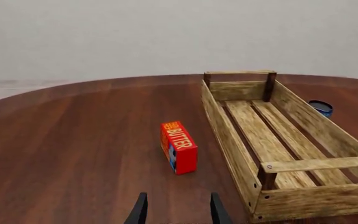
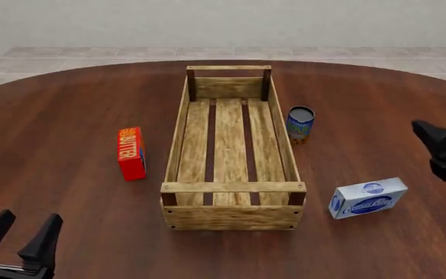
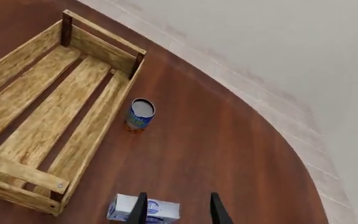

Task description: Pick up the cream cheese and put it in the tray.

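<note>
Your cream cheese (image 2: 368,197) lies on the surface (image 2: 68,116) just right of the tray (image 2: 233,216). Your right gripper (image 2: 440,152) hangs above it, apart

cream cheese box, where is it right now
In the front view the cream cheese lies on the table to the right of the tray, beside its near right corner, nearer than the can and just below the right gripper.

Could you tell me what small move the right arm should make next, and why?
Probably lower the right gripper toward the cream cheese. Its fingers look open, and it sits above and to the right of the box, which lies untouched on the table right of the tray. The right wrist view already shows the box between the fingertips.
</note>
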Controlling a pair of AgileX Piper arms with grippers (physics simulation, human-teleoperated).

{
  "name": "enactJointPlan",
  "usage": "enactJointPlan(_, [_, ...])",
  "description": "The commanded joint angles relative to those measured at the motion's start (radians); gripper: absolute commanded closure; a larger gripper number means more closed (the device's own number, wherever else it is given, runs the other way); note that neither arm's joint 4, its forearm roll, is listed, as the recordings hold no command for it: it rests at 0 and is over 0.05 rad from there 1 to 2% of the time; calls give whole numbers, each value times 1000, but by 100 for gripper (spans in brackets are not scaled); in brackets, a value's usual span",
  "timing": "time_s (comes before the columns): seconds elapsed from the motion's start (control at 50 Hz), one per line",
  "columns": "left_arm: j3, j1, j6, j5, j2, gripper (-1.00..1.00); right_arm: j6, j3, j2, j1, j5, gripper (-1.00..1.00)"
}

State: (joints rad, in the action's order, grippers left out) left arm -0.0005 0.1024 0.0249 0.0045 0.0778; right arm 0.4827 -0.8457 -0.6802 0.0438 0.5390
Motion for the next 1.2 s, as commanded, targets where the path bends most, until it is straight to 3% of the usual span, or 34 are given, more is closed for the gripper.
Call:
enactJointPlan(0.02, [0, 11, 3, 7, 1, -100, 215, -192, -123, 58, 204, -100])
enactJointPlan(0.06, [0, 12, 3, 8, 1, -100, 235, -211, -134, 69, 224, -100])
enactJointPlan(0.08, [0, 13, 4, 12, -3, -100, 294, -238, -159, 49, 245, -100])
enactJointPlan(0.14, [0, 13, 5, 13, -3, -100, 313, -287, -194, 55, 278, -100])
enactJointPlan(0.26, [0, 13, 6, 9, 5, -100, 418, -330, -259, 56, 325, -100])
enactJointPlan(0.28, [0, 14, 6, 10, 4, -100, 416, -338, -270, 98, 353, -100])
enactJointPlan(0.32, [0, 15, 6, 13, 1, -100, 411, -347, -293, 87, 371, -100])
enactJointPlan(0.34, [0, 16, 6, 14, 2, -100, 435, -329, -291, 88, 374, -100])
enactJointPlan(0.36, [0, 18, 5, 20, -3, -100, 498, -286, -276, 98, 377, -100])
enactJointPlan(0.4, [0, 20, 6, 20, -3, -100, 533, -310, -301, 55, 354, -100])
enactJointPlan(0.46, [0, 20, 7, 21, -3, -100, 620, -284, -286, 76, 350, -100])
enactJointPlan(0.54, [0, 20, 2, 21, -1, -100, 641, -302, -310, 85, 408, -100])
enactJointPlan(0.6, [0, 23, -8, 20, -1, -100, 737, -272, -310, 52, 426, -100])
enactJointPlan(0.74, [0, 27, -3, 25, -5, -100, 856, -307, -340, 22, 496, -100])
enactJointPlan(0.8, [-1, 28, -3, 17, 5, -100, 945, -273, -326, -4, 523, -100])
enactJointPlan(0.86, [0, 30, -3, 20, 1, -100, 956, -290, -353, -26, 515, -100])
enactJointPlan(0.9, [0, 32, -3, 20, 0, -100, 992, -279, -358, -22, 508, -100])
enactJointPlan(1.0, [0, 34, 5, 15, 7, -100, 1002, -316, -410, -6, 505, -100])
enactJointPlan(1.06, [0, 34, 6, 9, 12, -100, 1059, -287, -411, -24, 485, -100])
enactJointPlan(1.14, [0, 33, 6, 11, 9, -100, 1056, -272, -438, -14, 481, -100])
enactJointPlan(1.18, [0, 32, 5, 11, 8, -100, 1198, -162, -405, -116, 430, -100])
enactJointPlan(1.2, [0, 33, -2, 10, 10, -100, 1210, -151, -405, -124, 427, -100])
